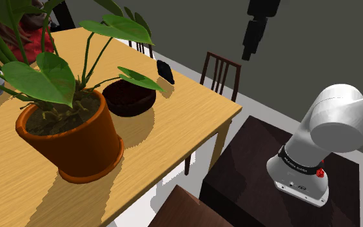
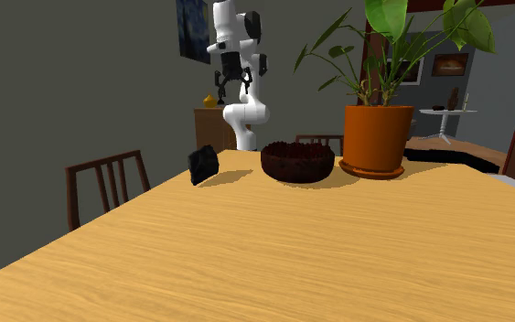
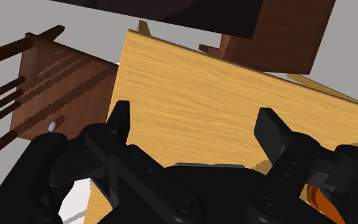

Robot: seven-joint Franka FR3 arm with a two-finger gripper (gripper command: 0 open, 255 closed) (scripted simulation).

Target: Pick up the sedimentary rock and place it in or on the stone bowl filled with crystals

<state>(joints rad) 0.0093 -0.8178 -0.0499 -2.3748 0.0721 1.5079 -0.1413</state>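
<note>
The rock (image 1: 166, 72) is a small black chunk standing on edge near the far corner of the wooden table (image 1: 173, 129); it also appears as the dark rock (image 2: 203, 164) in the second exterior view. Just beside it sits the dark brown bowl (image 1: 129, 98) with dark crystals inside, the bowl (image 2: 297, 161) lying between the rock and the plant pot. My black gripper (image 1: 247, 53) hangs high in the air beyond the table's edge, well apart from the rock. The gripper (image 2: 231, 90) is open, and in the wrist view the gripper (image 3: 196, 124) has its fingers wide apart with nothing between them.
A large orange pot (image 1: 77, 138) with a leafy plant stands next to the bowl, its leaves reaching over the bowl. Wooden chairs (image 1: 220, 74) stand at the table's edges. My dark stand (image 1: 251, 174) is beside the table. A chair (image 2: 109, 187) flanks the rock's side.
</note>
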